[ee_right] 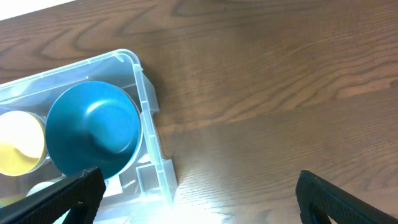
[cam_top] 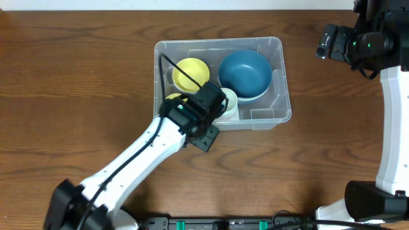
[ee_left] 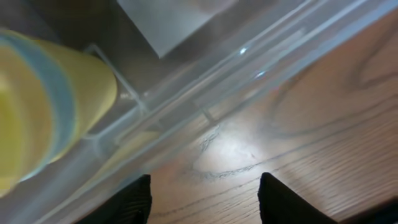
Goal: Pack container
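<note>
Where the left gripper (ee_left: 205, 190) hangs over the near rim of the container (cam_top: 278, 76), jaws parted, empty | right gripper (ee_right: 199, 193) spread wide, parked far right, presumably for clearance.

The overhead camera looks straight down from high above the bench (cam_top: 77, 76), with the container (cam_top: 217, 42) near the middle of its view. The left wrist camera is very close: it faces along the left gripper (ee_left: 202, 202) onto the container wall and the bench just beside it. The right wrist camera stands higher, off to the right, and looks down past the right gripper (ee_right: 199, 205) onto the container's right end. It shares the blue bowl (ee_right: 93, 127) with the overhead view
</note>
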